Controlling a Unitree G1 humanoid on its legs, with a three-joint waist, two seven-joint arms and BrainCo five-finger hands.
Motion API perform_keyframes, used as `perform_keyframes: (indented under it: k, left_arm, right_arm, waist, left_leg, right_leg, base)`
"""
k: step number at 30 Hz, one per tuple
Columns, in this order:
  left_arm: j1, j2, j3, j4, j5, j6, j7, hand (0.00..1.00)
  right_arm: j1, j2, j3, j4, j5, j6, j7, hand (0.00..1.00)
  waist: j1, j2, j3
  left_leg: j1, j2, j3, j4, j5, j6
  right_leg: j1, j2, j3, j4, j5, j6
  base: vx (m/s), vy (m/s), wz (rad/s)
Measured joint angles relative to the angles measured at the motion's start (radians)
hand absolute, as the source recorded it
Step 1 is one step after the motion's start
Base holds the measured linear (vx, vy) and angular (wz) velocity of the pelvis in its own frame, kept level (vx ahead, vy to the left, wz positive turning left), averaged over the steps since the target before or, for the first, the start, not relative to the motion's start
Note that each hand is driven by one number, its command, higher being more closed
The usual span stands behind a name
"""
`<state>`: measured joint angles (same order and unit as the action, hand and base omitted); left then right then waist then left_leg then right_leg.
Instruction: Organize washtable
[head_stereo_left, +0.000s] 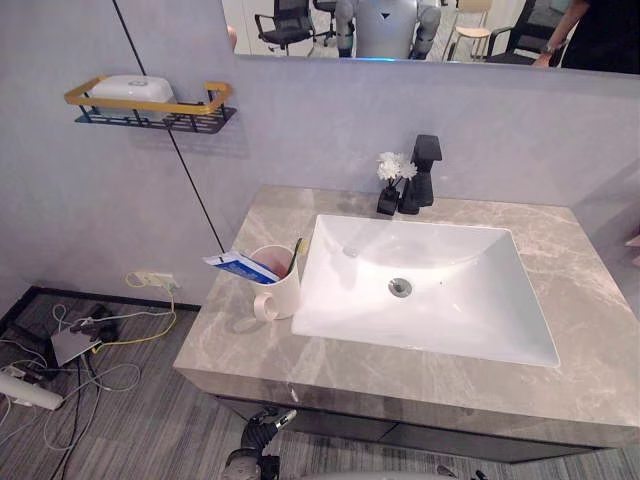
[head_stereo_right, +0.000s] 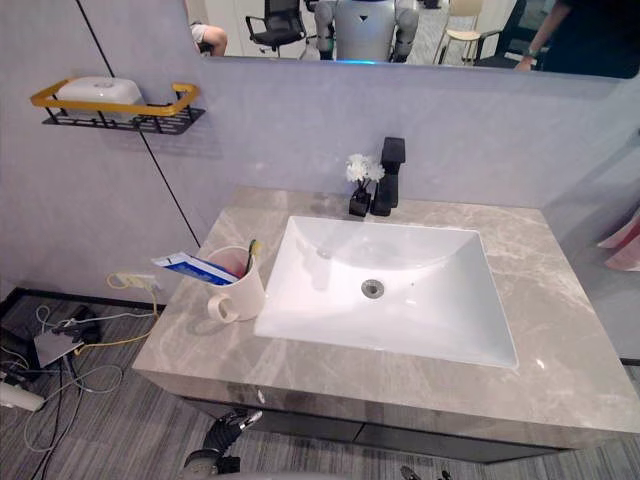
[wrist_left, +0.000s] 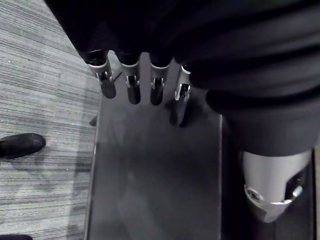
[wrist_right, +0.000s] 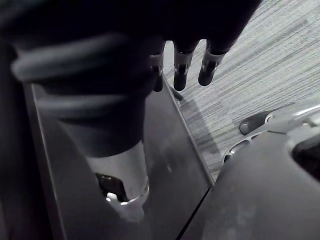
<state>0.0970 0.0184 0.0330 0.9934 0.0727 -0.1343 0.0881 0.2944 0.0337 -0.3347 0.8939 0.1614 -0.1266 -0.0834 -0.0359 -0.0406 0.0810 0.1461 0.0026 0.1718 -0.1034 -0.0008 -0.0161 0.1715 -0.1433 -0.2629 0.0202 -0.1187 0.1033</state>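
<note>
Both hands hang low by the cabinet front (wrist_left: 155, 175), below the bench's (head_stereo_left: 590, 330) near edge. Left hand (wrist_left: 132, 85): fingers straight & loose, holding nothing. Right hand (wrist_right: 182, 70): same, slack & empty.

On the bench, the white cup (head_stereo_left: 278, 285) stands right beside the sink (head_stereo_left: 440, 290), on its left, w/ toothbrush (head_stereo_left: 296, 252) & toothpaste tube (head_stereo_left: 240, 266) in it. The tube pokes out leftward. Black faucet (head_stereo_left: 422, 172) & flower vase (head_stereo_left: 390, 185) sit at the sink's far rim. White box (head_stereo_left: 132, 90) is on the wall shelf (head_stereo_left: 150, 110), far left.

My read: nothing lies loose, so it's mostly done, or else not begun; can't tell which. Possibly left: seat the tube upright.
</note>
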Motion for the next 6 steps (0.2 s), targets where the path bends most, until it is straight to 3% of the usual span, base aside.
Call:
perform_keyframes:
  k: [6]
  left_arm:
    - [-0.009, 0.024, -0.001, 0.002, 0.001, -0.001, 0.001, 0.00]
  right_arm:
    - [-0.044, -0.015, 0.035, 0.053, -0.007, -0.002, -0.001, 0.00]
  waist:
    - [-0.003, -0.010, 0.028]
  left_leg:
    - [-0.006, -0.005, -0.023, 0.000, 0.001, 0.000]
  right_leg:
    - [0.014, 0.000, -0.026, -0.015, 0.000, 0.000]
  base:
    - [0.01, -0.016, 0.11]
